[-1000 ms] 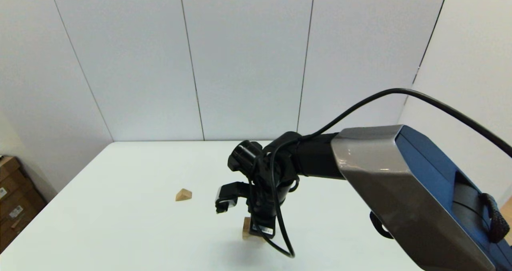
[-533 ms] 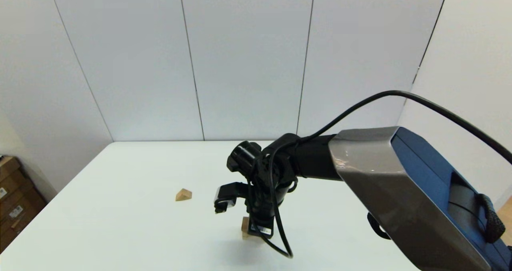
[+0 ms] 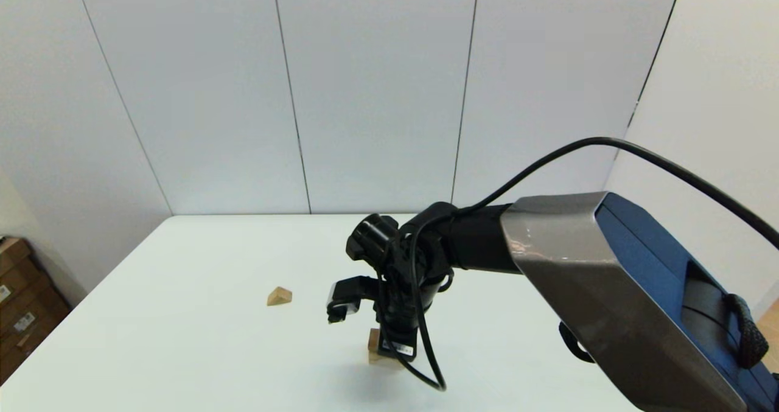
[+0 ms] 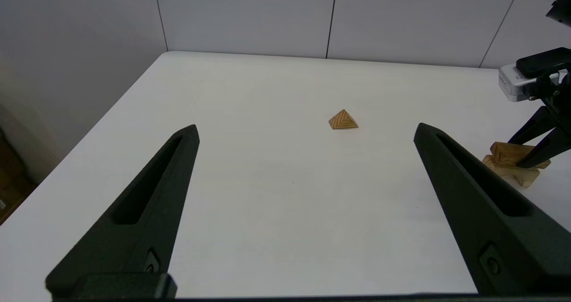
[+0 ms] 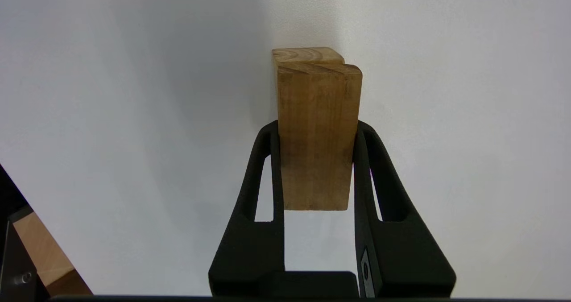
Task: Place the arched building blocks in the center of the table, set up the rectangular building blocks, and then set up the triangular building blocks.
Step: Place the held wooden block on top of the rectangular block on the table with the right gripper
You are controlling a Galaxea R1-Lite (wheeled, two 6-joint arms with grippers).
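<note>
My right gripper (image 5: 316, 128) points down over the middle of the table (image 3: 182, 351), shut on the rectangular block (image 5: 319, 97), with a finger pressed on each long side. This plank lies on the arched block (image 5: 307, 54), whose end peeks out beyond it. The left wrist view shows the same stack: rectangular block (image 4: 506, 152) over arched block (image 4: 513, 175). In the head view my wrist hides most of the stack. The triangular block (image 3: 279, 296) lies alone left of the stack, also shown as the triangular block (image 4: 343, 119). My left gripper (image 4: 307, 127) hovers open near the table's front left.
Cardboard boxes (image 3: 18, 302) stand on the floor beyond the table's left edge. White wall panels close off the far side. A black cable (image 3: 426, 363) loops down from my right wrist, close to the stack.
The right arm has shifted only very slightly. Its grip on the plank is the same, and none of the blocks has moved.
</note>
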